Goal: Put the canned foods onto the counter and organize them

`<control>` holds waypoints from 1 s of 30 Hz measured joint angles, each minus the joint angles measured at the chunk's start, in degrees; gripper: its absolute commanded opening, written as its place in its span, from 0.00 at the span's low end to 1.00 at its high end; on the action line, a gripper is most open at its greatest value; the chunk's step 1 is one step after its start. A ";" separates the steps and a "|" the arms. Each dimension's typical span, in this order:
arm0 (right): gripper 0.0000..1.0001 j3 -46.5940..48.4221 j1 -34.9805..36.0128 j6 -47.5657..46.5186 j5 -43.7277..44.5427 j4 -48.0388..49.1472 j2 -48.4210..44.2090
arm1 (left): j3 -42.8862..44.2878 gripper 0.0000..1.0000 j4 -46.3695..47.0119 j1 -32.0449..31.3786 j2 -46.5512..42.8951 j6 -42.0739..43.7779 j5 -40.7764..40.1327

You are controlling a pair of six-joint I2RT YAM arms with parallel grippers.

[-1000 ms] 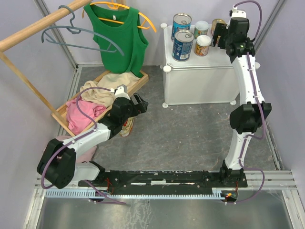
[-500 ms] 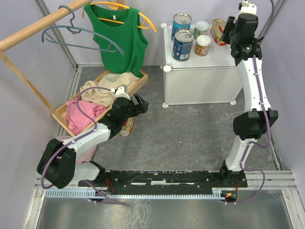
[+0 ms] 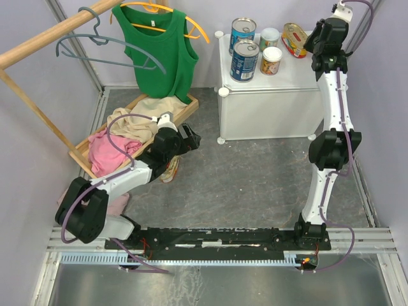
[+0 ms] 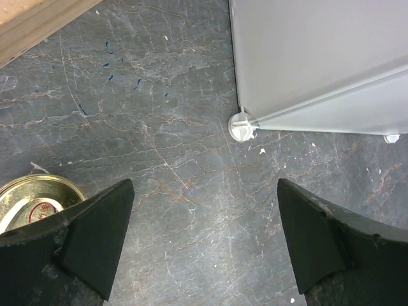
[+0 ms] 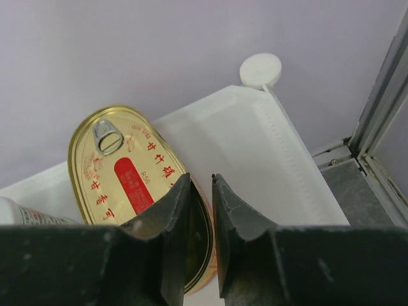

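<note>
The right gripper [image 5: 199, 186] hung with its jaws drawn almost together on nothing, over the edge of an oval tin [image 5: 121, 166] lying flat on the counter [image 5: 255, 140]. Farther left stood two small cans [image 3: 269, 37] and two blue tins [image 3: 243, 60]. The left gripper [image 4: 204, 188] gaped wide above the floor [image 4: 166, 127], with a second oval tin [image 4: 35, 194] beside its left finger.

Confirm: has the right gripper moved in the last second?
Yes. In the top view the right gripper has shifted right, off the flat oval tin, toward the right edge of the white cabinet.
</note>
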 measured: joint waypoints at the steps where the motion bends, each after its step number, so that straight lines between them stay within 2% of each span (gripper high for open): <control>1: 0.27 0.92 -0.24 0.55 -0.37 0.28 0.72 | 0.07 0.99 0.35 0.00 0.50 0.00 0.02; 7: 0.27 4.35 -1.36 3.54 -2.58 0.46 3.10 | 0.17 0.99 1.49 0.00 2.62 -0.02 0.39; 14: 0.26 4.07 -2.27 5.66 -5.73 1.09 3.34 | 0.31 1.00 2.38 0.00 4.04 -0.02 0.70; 23: 0.25 -5.66 -2.40 7.63 -7.69 6.99 -1.20 | 0.31 1.00 3.23 0.00 4.28 -0.02 1.92; 30: 0.25 -12.15 -1.79 7.61 -8.24 7.28 -5.99 | -0.07 1.00 3.26 0.00 3.32 -0.04 1.97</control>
